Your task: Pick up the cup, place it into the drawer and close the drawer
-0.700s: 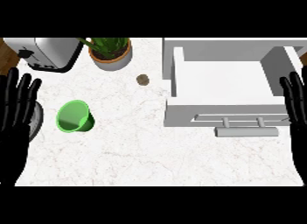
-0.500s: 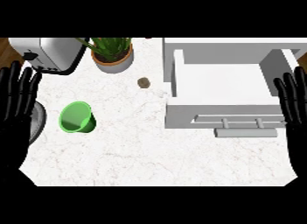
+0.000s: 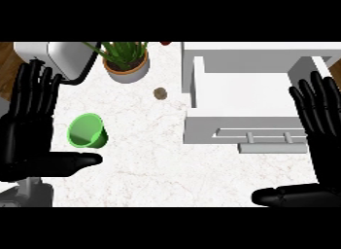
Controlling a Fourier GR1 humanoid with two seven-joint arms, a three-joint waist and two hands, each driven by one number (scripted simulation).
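Both hands flat open, fingers pointing up: left hand (image 3: 25,138) mid-left, right hand (image 3: 329,141) far right edge.

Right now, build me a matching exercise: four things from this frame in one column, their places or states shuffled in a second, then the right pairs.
1. cup
2. drawer
3. potted plant
4. left hand

A. pulled open, nothing in it
B. open, beside the cup
C. on its side on the counter
D. at the counter's back edge

Pairs: 1-C, 2-A, 3-D, 4-B
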